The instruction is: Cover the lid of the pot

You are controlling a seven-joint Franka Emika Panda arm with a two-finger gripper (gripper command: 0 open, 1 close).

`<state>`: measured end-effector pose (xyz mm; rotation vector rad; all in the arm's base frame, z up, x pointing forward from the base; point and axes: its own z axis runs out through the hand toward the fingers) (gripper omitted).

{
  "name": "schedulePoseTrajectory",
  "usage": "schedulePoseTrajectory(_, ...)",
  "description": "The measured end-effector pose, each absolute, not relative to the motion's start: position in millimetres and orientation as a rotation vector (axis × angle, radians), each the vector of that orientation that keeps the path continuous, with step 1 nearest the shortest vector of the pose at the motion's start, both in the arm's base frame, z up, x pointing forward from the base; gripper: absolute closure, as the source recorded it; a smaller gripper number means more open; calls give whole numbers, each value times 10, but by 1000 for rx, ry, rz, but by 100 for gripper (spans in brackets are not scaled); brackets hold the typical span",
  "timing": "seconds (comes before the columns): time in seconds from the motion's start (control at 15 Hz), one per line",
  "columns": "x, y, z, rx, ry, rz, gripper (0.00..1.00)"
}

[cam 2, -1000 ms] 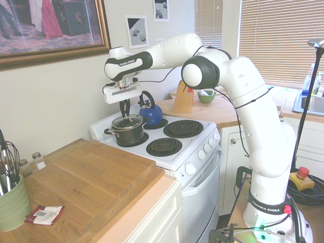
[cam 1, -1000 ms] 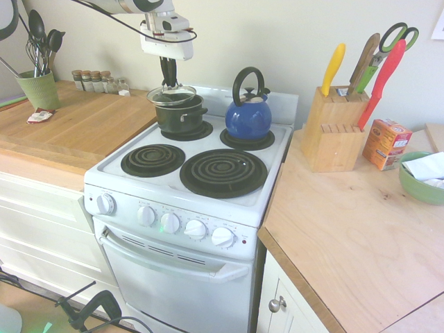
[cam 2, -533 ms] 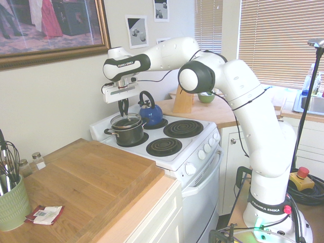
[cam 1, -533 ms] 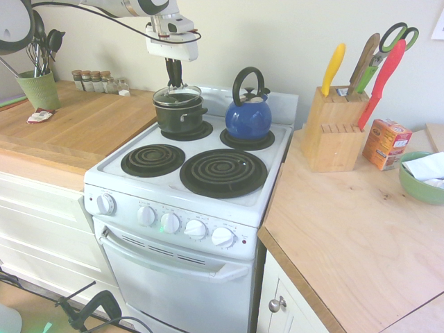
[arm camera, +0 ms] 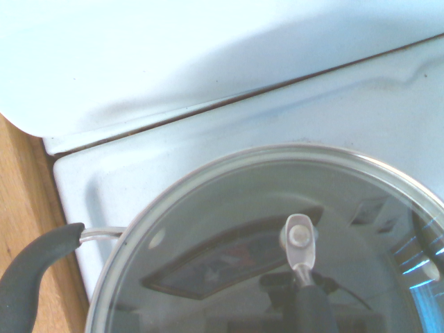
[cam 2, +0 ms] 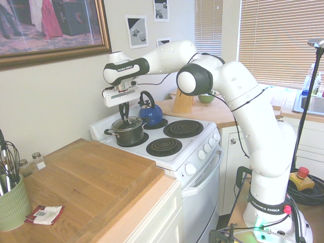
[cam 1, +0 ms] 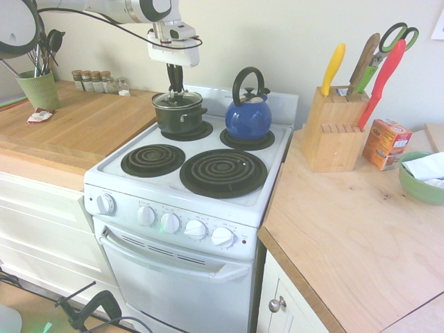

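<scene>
In the first exterior view we saw the hand [cam 1: 175,89] closed on the arched handle [arm camera: 313,305] of the glass lid [cam 1: 182,102], which lay level on the dark cooking pot [cam 1: 179,123], on a back burner beside the blue kettle [cam 1: 248,121]. We judged it a stiff, moderately heavy lid, its glass breakable if dropped and its smooth surface slippery, so the handle was the right place to take hold. In the second exterior view we found its rim meeting the pot's all round, as far as we could see, and the fingertips down at the handle; we thought a straight, gentle release would suit it. In the wrist view we saw a round, clear pane full of reflections, a silvery metal rim, and a dark grip joined to the glass by a pale metal bracket [arm camera: 308,260] with a round fastener.
</scene>
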<state>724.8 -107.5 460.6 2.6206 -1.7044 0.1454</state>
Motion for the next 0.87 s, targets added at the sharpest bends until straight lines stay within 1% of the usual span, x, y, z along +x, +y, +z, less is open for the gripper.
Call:
schedulePoseTrajectory(0.6,7205,-1014,4618,2623,-1689,134,0)
schedulePoseTrajectory(0.87,7026,-873,5074,2650,-1673,200,0)
